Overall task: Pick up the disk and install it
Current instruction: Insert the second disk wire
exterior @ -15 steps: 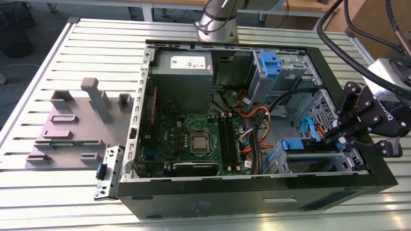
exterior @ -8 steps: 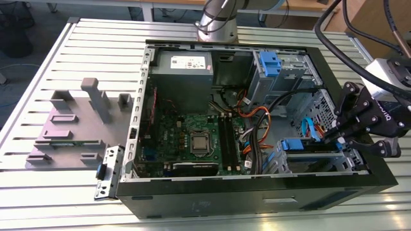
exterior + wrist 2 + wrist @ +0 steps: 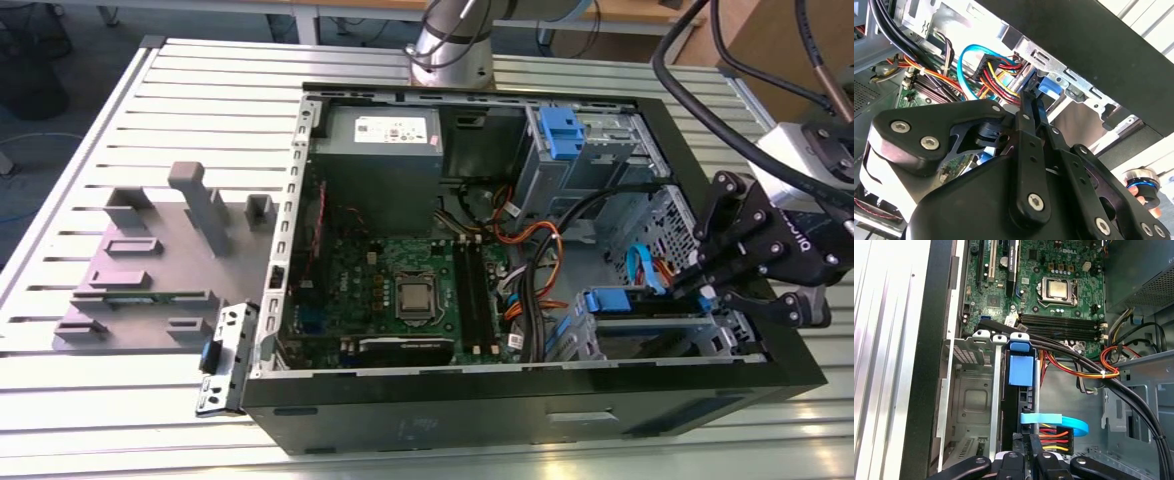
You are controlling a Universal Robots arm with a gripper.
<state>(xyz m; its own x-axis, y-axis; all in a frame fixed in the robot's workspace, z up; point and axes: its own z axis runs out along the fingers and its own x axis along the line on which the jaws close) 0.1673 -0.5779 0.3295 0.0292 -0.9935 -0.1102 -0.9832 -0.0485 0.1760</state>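
Gripper point(image 3: 694, 290) at the case's point(image 3: 534, 420) drive cage point(image 3: 974, 405) (front corner). Fingers together, beside the disk point(image 3: 1020, 371)

Cable bundle point(image 3: 1079, 352) across the drive cage point(image 3: 971, 405); bare case floor point(image 3: 1069, 395) alongside.

An open black computer case point(image 3: 534, 420) lay on its side on a slatted metal table point(image 3: 200, 100). Inside the case, a green motherboard point(image 3: 400, 290) sat near the middle, its bare processor point(image 3: 1056, 288) beside the memory slots point(image 3: 1061, 322). A grey power supply point(image 3: 380, 135) stood right beside the motherboard. Outside the case, just beside its wall, a grey moulded fixture point(image 3: 154, 270) rested on the table.
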